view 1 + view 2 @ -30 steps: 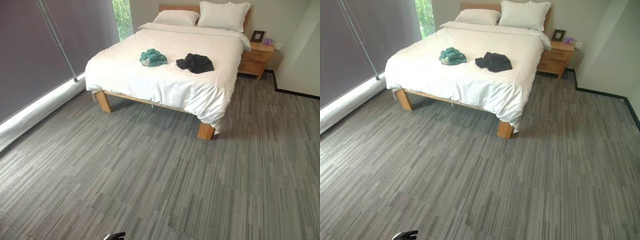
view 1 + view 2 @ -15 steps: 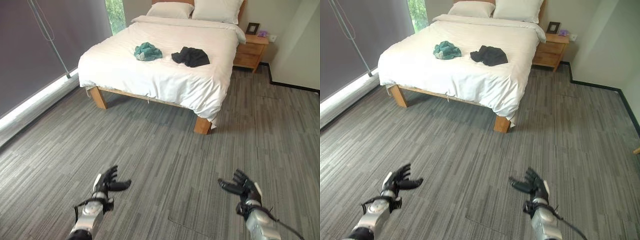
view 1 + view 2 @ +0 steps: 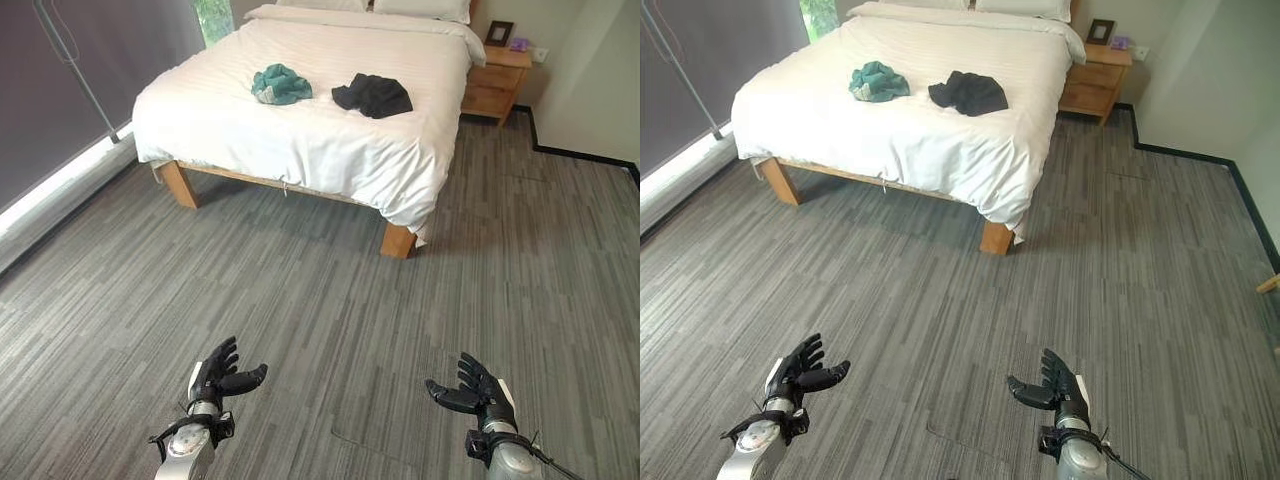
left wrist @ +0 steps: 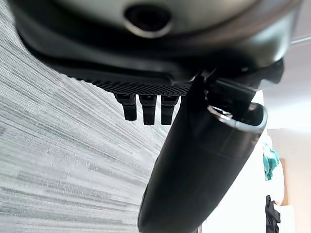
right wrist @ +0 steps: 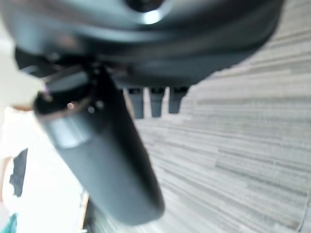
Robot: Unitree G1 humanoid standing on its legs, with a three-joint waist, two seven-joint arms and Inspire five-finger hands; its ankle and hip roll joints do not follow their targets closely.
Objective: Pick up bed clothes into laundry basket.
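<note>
On the bed [image 3: 300, 150], covered in a white duvet, lie two crumpled garments side by side near its middle: a teal garment [image 3: 279, 84] bunched into a rounded heap, and a black garment [image 3: 373, 95] spread flatter, a little apart from it on the side towards the wooden nightstand [image 3: 494, 88]. Well away from the bed, over the grey striped carpet [image 3: 330, 290], the left hand [image 3: 218, 377] and right hand [image 3: 474, 391] hover with fingers spread, holding nothing.

Wooden bed [image 3: 398, 240], matt striped carpet [image 3: 300, 300]
</note>
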